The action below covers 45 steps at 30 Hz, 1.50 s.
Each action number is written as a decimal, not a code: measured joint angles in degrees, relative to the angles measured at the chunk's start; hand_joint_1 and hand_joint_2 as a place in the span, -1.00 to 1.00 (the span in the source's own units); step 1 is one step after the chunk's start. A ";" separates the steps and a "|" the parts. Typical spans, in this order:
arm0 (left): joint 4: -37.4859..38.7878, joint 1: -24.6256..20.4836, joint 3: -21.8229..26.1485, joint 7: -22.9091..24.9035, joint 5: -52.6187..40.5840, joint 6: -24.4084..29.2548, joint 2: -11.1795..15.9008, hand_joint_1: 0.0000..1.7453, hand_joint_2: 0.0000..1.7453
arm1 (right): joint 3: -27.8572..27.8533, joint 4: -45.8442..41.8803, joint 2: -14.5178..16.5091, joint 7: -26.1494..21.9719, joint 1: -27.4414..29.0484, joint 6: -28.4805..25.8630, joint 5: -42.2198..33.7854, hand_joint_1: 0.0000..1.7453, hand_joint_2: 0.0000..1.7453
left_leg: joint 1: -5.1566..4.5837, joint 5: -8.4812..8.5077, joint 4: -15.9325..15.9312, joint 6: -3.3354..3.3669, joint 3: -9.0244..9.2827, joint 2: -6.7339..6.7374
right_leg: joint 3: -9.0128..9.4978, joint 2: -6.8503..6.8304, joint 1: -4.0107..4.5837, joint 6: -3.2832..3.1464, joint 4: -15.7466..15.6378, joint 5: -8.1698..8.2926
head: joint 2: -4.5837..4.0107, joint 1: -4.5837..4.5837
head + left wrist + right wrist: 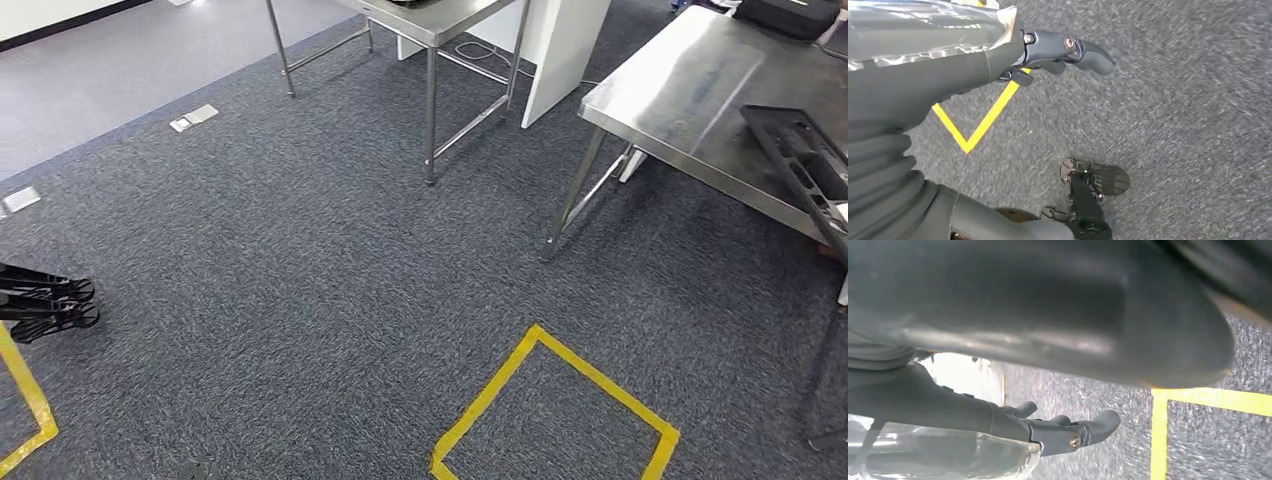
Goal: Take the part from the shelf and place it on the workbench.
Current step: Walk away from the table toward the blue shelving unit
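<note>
Your way across the grey carpet (300, 260) was framed by steel furniture. The workbench (690, 100) stood to the right and far, its near leg planted on the carpet. A second steel table (440, 25) stood far at centre, with a white panel (560, 50) between the two. On the workbench, at the right edge, lay a black tray-shaped piece (805, 160). That was the only candidate for the part, and you could not tell whether it was the one. A black bag (790, 15) sat at the far end of the bench.

On the floor, a yellow tape square (550, 400) lay near and centre. A pair of black legs with feet poked in at the left, and two floor plates (195, 117) lay farther left.

The wrist cameras gave you what the head camera did not. Your left hand (1058, 55) hung above the carpet with its fingers stretched straight out and nothing between them. Your right hand (1068, 432) hung the same way, spread and holding nothing, next to a yellow tape line (1158, 435).
</note>
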 joint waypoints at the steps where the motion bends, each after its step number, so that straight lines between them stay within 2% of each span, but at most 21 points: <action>1: 0.00 0.11 -0.38 0.09 0.16 0.17 -0.04 -1.00 1.00 | 0.00 0.00 -0.03 0.01 0.00 0.02 0.09 -1.00 -1.00 | -0.07 0.06 0.02 0.01 -0.04 -0.85 | -0.65 0.15 0.02 0.29 0.94 0.22 | 0.00 0.01; 4: 0.00 0.31 -1.30 0.45 0.97 0.73 -0.10 -1.00 1.00 | 0.00 0.01 -0.19 0.15 0.02 -0.03 0.40 -1.00 -1.00 | -0.14 0.19 0.28 -0.17 -0.02 -3.31 | 3.17 1.96 -0.05 1.35 -8.40 5.11 | 0.01 0.06; 7: -0.01 0.29 -2.26 0.72 1.32 0.97 -0.17 -1.00 1.00 | 0.00 0.05 -0.42 0.30 0.05 -0.08 0.53 -1.00 -1.00 | -0.46 0.06 0.92 -1.01 -0.62 -5.36 | 6.02 4.35 -0.05 0.56 -15.91 7.82 | 0.00 0.04; 9: -0.04 0.53 -2.56 0.79 1.36 1.15 -0.20 -1.00 1.00 | 0.00 0.07 -0.45 0.32 -0.15 -0.08 0.61 -1.00 -1.00 | -0.35 0.13 1.06 -1.76 -1.02 -6.22 | 6.22 3.27 0.05 -0.34 -16.23 8.04 | 0.00 0.00; 11: -0.09 0.74 -2.75 0.84 1.29 1.41 -0.19 -1.00 1.00 | 0.00 0.07 -0.47 0.32 -0.21 -0.04 0.65 -1.00 -1.00 | -0.26 -0.96 2.74 -2.31 -1.95 -4.18 | 6.53 2.03 -0.14 -1.02 -16.50 8.40 | 0.01 -0.22; 13: -0.13 0.56 -3.17 0.92 0.88 1.71 -0.19 -1.00 1.00 | -0.01 0.07 -0.50 0.32 -0.01 0.16 0.57 -1.00 -1.00 | -0.16 -4.56 8.82 -2.92 -4.95 -0.55 | 6.60 0.47 -0.22 -1.36 -16.61 8.48 | 0.01 -0.81; 16: 0.02 0.24 -4.11 1.03 0.14 2.19 -0.09 -1.00 1.00 | -0.09 0.09 -0.61 0.31 0.30 0.37 0.31 -1.00 -1.00 | 0.37 -7.89 17.68 -3.81 -9.50 1.32 | 6.54 -2.18 -0.12 -1.52 -16.57 8.31 | 0.00 -1.19; 18: 0.33 0.13 -4.80 1.07 0.18 2.57 0.18 -1.00 1.00 | -0.25 0.09 -0.64 0.25 0.24 0.31 0.36 -1.00 -1.00 | 0.70 -5.11 13.86 -3.98 -7.53 2.12 | 6.69 -3.65 -0.15 -1.41 -16.57 8.12 | 0.01 -1.21; 20: 0.73 -0.20 -5.48 0.95 0.81 3.09 0.49 -1.00 1.00 | -0.34 0.09 -0.68 0.18 0.16 0.26 0.73 -1.00 -1.00 | 0.69 -1.72 5.87 -3.69 -3.12 4.57 | 7.00 -4.93 0.03 -0.91 -16.55 7.71 | 0.01 -1.27; 22: 1.11 -0.46 -6.10 0.80 1.63 3.49 0.65 -1.00 1.00 | -0.36 0.09 -0.82 0.19 0.05 0.25 1.20 -1.00 -1.00 | 0.35 -0.73 2.03 -2.94 -1.04 5.96 | 7.27 -5.99 0.31 -0.16 -16.53 7.22 | 0.01 -1.11; 24: 1.40 -0.37 -6.47 0.75 2.16 3.57 0.74 -1.00 1.00 | -0.37 0.09 -0.94 0.27 -0.26 0.31 1.39 -1.00 -1.00 | 0.00 -0.82 1.89 -2.08 -1.15 4.76 | 7.79 -7.12 0.35 0.53 -16.66 6.87 | 0.01 -0.92; 27: 1.55 0.17 -7.03 0.79 2.63 3.64 0.80 -1.00 1.00 | -0.38 0.07 -1.11 0.30 -0.57 0.55 1.57 -1.00 -1.00 | 0.16 -0.22 1.42 -0.73 -1.08 2.67 | 6.72 -4.28 -0.06 0.77 -13.22 4.57 | 0.01 -0.66; 29: 1.56 0.22 -7.55 0.84 2.87 3.67 0.76 -1.00 1.00 | -0.42 0.08 -1.20 0.27 -0.43 0.62 1.67 -1.00 -1.00 | 0.16 -0.03 1.38 -0.25 -1.23 1.11 | 2.89 -0.90 -0.21 0.24 -5.41 1.04 | 0.01 -0.29; 31: 1.58 0.23 -7.95 1.01 3.00 3.69 0.74 -1.00 1.00 | -0.54 0.09 -1.20 0.28 -0.40 0.61 1.61 -1.00 -1.00 | -0.03 -0.02 1.40 -0.17 -1.27 -0.77 | -0.57 0.04 -0.13 0.32 0.75 -0.65 | 0.01 -0.16; 33: 1.66 0.24 -8.36 1.24 3.11 3.81 0.76 -1.00 1.00 | -0.74 0.09 -1.20 0.37 -0.53 0.60 1.58 -1.00 -1.00 | -0.14 -0.02 1.45 -0.18 -1.13 -2.67 | -0.13 0.42 -0.11 1.07 -1.79 1.60 | 0.01 -0.13; 35: 1.75 0.11 -8.85 1.34 3.28 4.04 0.78 -1.00 1.00 | -0.95 0.10 -1.26 0.46 -0.56 0.60 1.63 -1.00 -1.00 | -0.25 -0.07 1.61 -0.33 -1.02 -4.44 | 3.06 2.47 -0.15 1.50 -10.02 5.58 | 0.00 -0.02; 37: 1.86 0.02 -9.17 1.38 3.44 4.27 0.78 -1.00 1.00 | -1.13 0.13 -1.32 0.51 -0.53 0.59 1.65 -1.00 -1.00 | -0.42 -0.16 1.79 -0.77 -1.17 -5.81 | 4.86 4.19 -0.10 0.92 -14.84 7.69 | 0.00 0.12; 39: 1.98 0.03 -9.33 1.43 3.62 4.59 0.81 -1.00 1.00 | -1.28 0.15 -1.33 0.50 -0.67 0.51 1.76 -1.00 -1.00 | -0.37 -0.11 1.76 -1.42 -1.44 -6.71 | 5.09 3.73 0.11 -0.04 -15.34 8.00 | 0.01 0.16; 40: 2.05 0.06 -9.52 1.49 3.80 4.79 0.89 -1.00 1.00 | -1.35 0.14 -1.34 0.50 -0.78 0.44 1.85 -1.00 -1.00 | -0.29 -0.22 1.96 -1.69 -1.59 -6.35 | 5.27 3.25 0.11 -0.46 -15.44 8.16 | 0.01 0.13; 42: 2.18 -0.05 -10.18 1.67 4.27 5.28 1.10 -1.00 1.00 | -1.49 0.14 -1.37 0.46 -0.80 0.31 1.93 -1.00 -1.00 | -0.30 -2.02 4.61 -2.28 -2.86 -3.29 | 5.60 2.26 0.00 -1.24 -15.72 8.43 | 0.00 -0.25; 45: 2.40 -0.47 -11.25 1.89 5.16 5.83 1.32 -1.00 1.00 | -1.91 0.15 -1.43 0.32 -0.61 0.03 1.56 -1.00 -1.00 | 0.00 -7.56 15.33 -3.10 -8.03 0.96 | 5.61 0.71 0.23 -1.88 -15.79 8.38 | 0.00 -0.77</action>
